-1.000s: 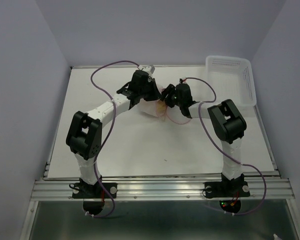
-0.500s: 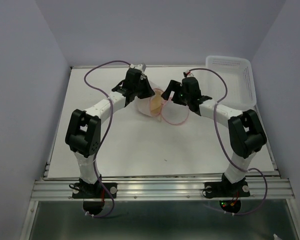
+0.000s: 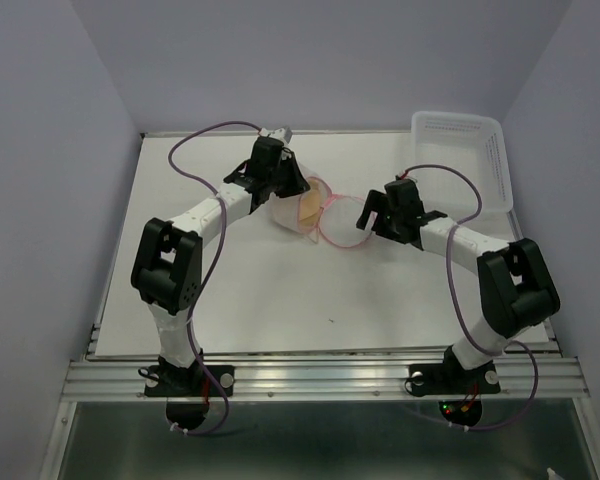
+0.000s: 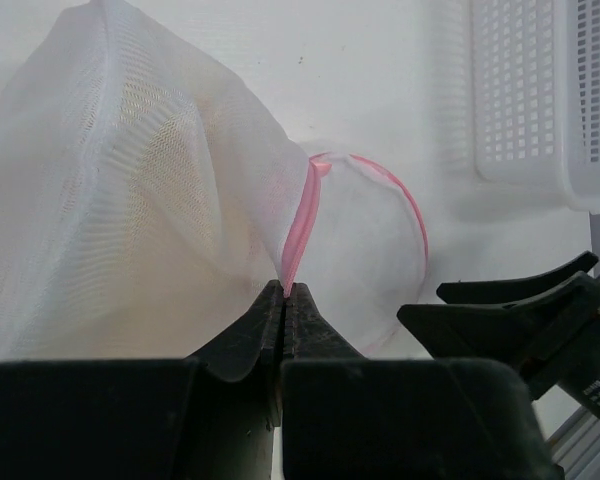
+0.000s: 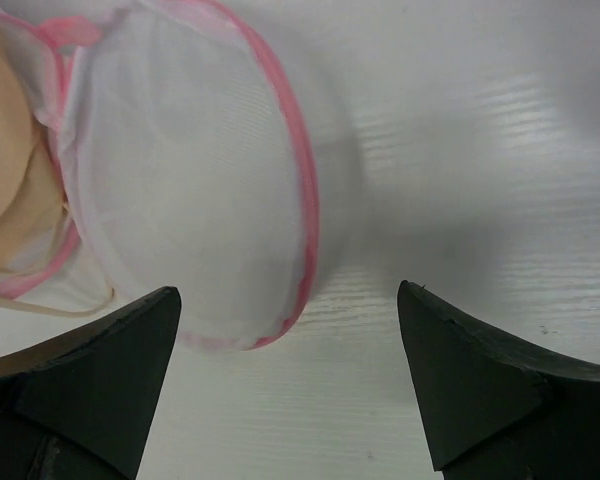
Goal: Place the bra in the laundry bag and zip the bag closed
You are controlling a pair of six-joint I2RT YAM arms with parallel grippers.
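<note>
Top view: bag (image 3: 325, 215) mid-far on table (image 3: 280, 300), between both tools. Peach bra (image 3: 308, 205) inside, seen at open mouth. Basket (image 3: 470, 160) far right, apart from bag.

Left wrist view alone shows left tool (image 4: 284, 292) pinched tight on bag's pink rim, mesh bunched to its left. Bra faintly discernible there.

Right wrist view alone shows right tool (image 5: 287, 292) spread wide, gripping nothing, just beside bag's round pink-rimmed end lying flat. Bra at left edge behind mesh, thin strap by mouth.
</note>
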